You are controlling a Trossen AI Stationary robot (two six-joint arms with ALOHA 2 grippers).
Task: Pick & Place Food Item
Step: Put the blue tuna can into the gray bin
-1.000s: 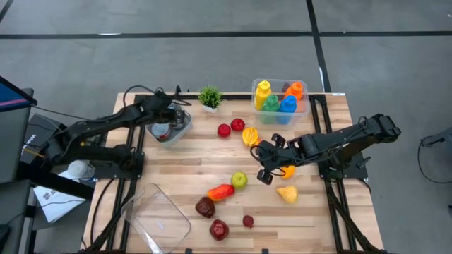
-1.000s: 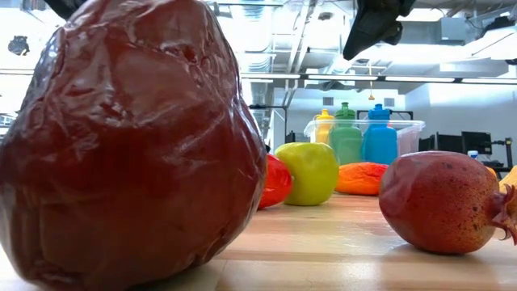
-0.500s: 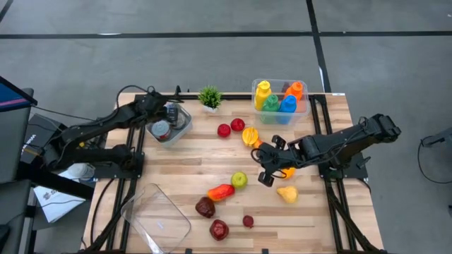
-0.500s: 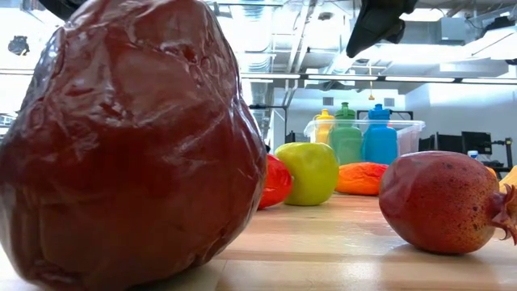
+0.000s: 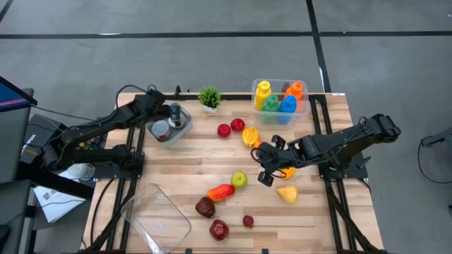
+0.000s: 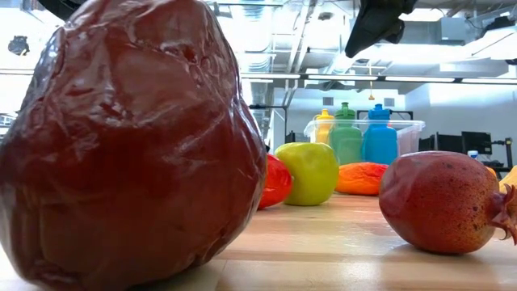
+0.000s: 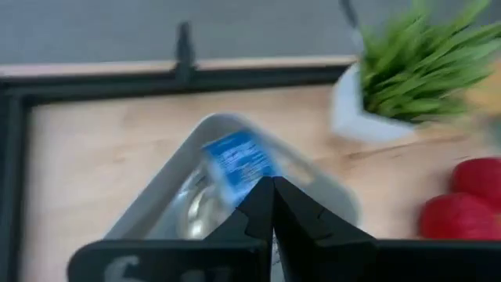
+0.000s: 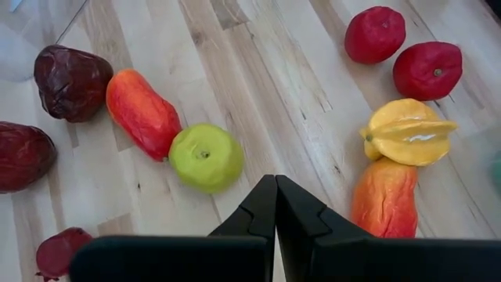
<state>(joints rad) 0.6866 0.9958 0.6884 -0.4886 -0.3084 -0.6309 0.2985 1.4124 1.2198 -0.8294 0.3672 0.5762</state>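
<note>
Left gripper [image 5: 171, 111] closed, empty, over grey tub [image 5: 169, 125] at table's 10 o'clock; blue label [image 7: 237, 165] inside, text unreadable. Right gripper [image 5: 265, 171] closed, empty, near centre, green apple [image 5: 239, 180] at its 8 o'clock.

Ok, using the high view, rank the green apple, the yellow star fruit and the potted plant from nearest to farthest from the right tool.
1. Green apple, just toward the table's middle from the shut right tool.
2. Yellow star fruit, toward the back of the table, beside the red fruits.
3. Potted plant, at the back edge, farthest away.
</note>
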